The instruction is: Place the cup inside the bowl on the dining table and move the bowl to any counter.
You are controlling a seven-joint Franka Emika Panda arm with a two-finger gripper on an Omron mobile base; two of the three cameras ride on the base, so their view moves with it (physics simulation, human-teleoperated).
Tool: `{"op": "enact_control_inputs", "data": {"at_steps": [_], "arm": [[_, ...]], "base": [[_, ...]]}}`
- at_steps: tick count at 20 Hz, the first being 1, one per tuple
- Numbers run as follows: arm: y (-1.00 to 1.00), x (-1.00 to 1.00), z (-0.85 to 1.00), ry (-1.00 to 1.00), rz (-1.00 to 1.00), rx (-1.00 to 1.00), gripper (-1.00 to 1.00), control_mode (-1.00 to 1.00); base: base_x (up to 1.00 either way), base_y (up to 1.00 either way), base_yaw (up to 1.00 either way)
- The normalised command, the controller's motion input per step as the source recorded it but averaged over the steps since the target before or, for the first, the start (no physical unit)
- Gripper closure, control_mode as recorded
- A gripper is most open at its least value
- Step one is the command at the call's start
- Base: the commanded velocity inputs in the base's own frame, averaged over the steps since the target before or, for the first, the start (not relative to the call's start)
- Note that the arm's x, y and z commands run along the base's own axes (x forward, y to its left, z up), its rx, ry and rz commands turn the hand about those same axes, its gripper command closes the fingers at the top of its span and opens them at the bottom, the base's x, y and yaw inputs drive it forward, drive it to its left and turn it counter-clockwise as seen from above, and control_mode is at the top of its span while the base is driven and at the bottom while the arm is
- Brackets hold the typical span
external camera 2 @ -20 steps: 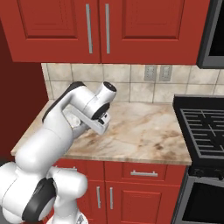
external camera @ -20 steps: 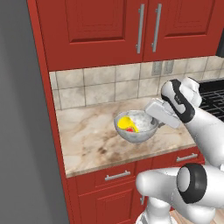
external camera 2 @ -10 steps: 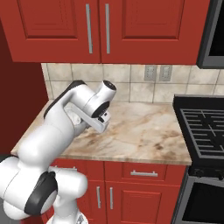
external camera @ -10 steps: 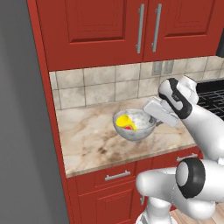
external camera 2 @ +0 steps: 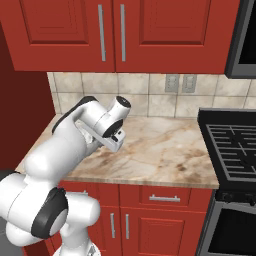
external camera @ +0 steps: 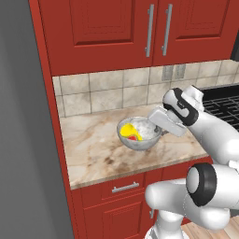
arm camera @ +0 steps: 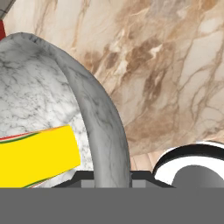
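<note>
Cup is already lying in the bowl, and the bowl is reaching a wall counter.

The small yellow cup with a red lower part (external camera: 130, 132) is lying inside the wide round grey-white speckled bowl (external camera: 140, 135). The bowl is sitting on or just above the narrow beige-brown marble counter (external camera: 93, 149); I cannot tell which. The two-finger gripper (external camera: 158, 125) is clamping the bowl's rim at 3 o'clock in the left base view. Remaining, in my judgement: setting down if needed, and letting go.

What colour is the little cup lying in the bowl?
The cup is yellow with some red, clearest in the left base view.
</note>
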Motion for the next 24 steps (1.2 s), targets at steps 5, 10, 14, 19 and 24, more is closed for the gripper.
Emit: {"op": "enact_control_inputs", "data": {"at_steps": [5, 10, 14, 19, 24], "arm": [[0.08, 0.25, -0.13, -0.04, 0.0, 0.0, 1.0, -1.0], [0.12, 0.24, -0.07, 0.0, 0.0, 0.0, 1.0, -1.0], [0.09, 0.15, 0.0, 0.0, 0.0, 0.0, 1.0, -1.0], [0.02, 0.15, -0.07, 0.01, -0.01, 0.0, 1.0, -1.0], [0.0, 0.06, -0.25, 0.03, -0.02, 0.0, 1.0, -1.0]], "base": [[0.0, 0.0, 0.0], [0.0, 0.0, 0.0], [0.0, 0.0, 0.0], [0.0, 0.0, 0.0], [0.0, 0.0, 0.0]]}}
